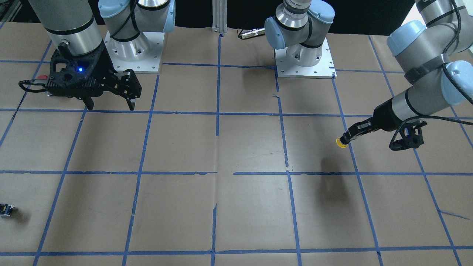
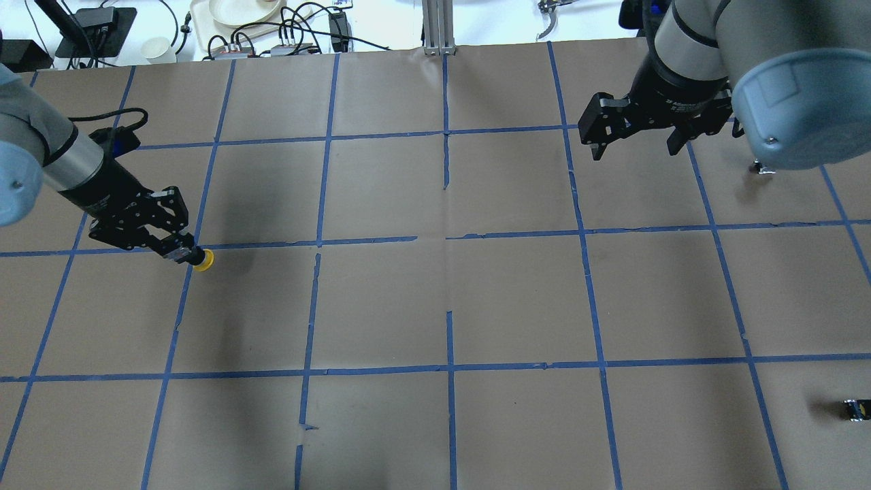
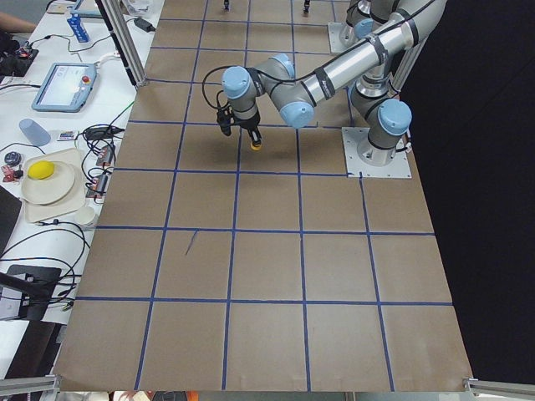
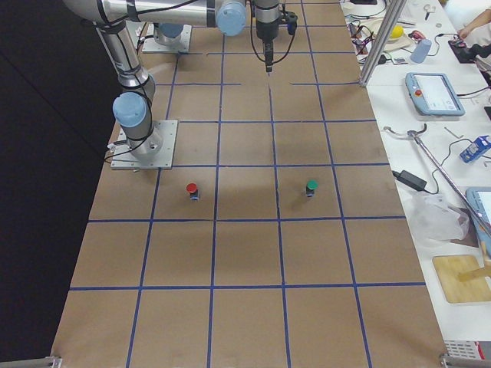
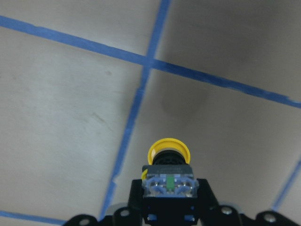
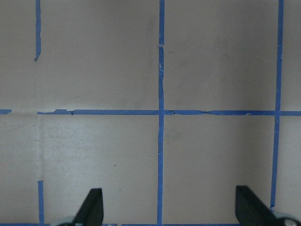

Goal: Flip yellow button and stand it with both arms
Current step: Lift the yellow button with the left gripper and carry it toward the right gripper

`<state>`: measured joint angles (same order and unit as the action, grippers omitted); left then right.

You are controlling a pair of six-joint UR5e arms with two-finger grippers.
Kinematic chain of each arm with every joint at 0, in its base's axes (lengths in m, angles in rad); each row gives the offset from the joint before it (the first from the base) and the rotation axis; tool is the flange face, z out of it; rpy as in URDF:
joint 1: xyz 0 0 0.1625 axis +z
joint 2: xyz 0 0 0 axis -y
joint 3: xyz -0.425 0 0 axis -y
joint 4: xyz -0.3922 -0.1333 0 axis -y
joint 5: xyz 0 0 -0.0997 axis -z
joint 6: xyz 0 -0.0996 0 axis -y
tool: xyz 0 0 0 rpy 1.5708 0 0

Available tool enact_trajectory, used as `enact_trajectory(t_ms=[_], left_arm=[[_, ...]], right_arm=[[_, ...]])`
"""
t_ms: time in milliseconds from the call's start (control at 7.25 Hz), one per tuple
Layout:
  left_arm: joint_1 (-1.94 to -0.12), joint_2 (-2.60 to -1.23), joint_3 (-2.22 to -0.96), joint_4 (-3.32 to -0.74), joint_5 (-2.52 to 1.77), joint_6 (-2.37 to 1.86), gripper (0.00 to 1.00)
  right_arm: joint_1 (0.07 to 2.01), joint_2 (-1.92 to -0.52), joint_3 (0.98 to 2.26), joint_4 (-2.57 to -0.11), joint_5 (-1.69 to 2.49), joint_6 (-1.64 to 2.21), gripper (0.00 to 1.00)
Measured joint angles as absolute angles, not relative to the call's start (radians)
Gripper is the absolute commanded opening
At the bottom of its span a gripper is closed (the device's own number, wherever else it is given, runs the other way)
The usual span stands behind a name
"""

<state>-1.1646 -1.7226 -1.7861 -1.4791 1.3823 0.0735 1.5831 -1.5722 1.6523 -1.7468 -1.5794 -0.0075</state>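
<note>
Holding the button by its body in my left gripper, cap outward, above the table, left side. Right gripper hangs wide open, well apart. Risk: shallow fingertip grip may let it slip during handover.

My left gripper clamps the yellow button at the bottom of the frame, a black finger on either side of its body. The grey block with a green mark faces the lens and the round yellow cap points away. Beyond it lies brown paper crossed by blue tape lines, with a soft shadow past the cap.
</note>
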Motion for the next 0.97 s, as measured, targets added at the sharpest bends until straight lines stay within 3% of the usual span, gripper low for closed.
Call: enact_trajectory(t_ms=[414,966], left_arm=[[-1.206,-1.722,-1.692,-1.744,0.968,-0.029,0.02],[-1.344,-1.715,-1.699,-1.788,0.565,-0.064,0.02]], right_arm=[[1.581,-1.574,1.652,-1.742,-1.581,0.006,1.0],[1.485,-1.578,1.646,-1.688,-1.441,0.009,1.0]])
